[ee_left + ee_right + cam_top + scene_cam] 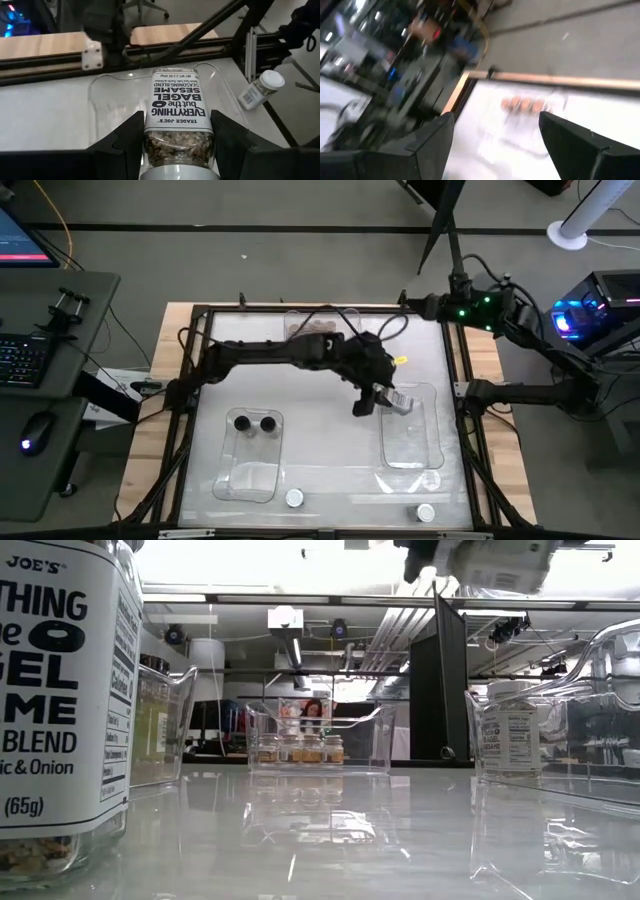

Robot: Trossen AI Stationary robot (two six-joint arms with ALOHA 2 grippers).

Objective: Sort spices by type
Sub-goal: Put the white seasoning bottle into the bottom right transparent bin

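Note:
My left gripper (378,398) reaches across the table and is shut on a spice jar (176,117) with a white label, held above the clear bin (410,435) on the right. My right gripper (418,305) waits open at the table's far right corner with nothing between its fingers (495,120). Two black-lidded jars (255,423) stand in the left bin (248,470). Tan-lidded jars (300,748) stand in the far bin (318,325). Two white-lidded jars (294,498) (425,513) stand on the table near its front edge. My left gripper pinches the jar's two sides (150,145) between its fingers (127,137), at the end nearest the wrist. The jar lies along the fingers, its glass bottom (175,74) pointing away. The fingers slant down toward the table's right side, and the jar hangs clear above the right bin.
A black frame rail (462,395) runs around the table. In the low view one white-lidded jar (60,700) stands large at the left, and another jar (510,740) shows at the right. Bare tabletop (330,440) lies between the left and right bins.

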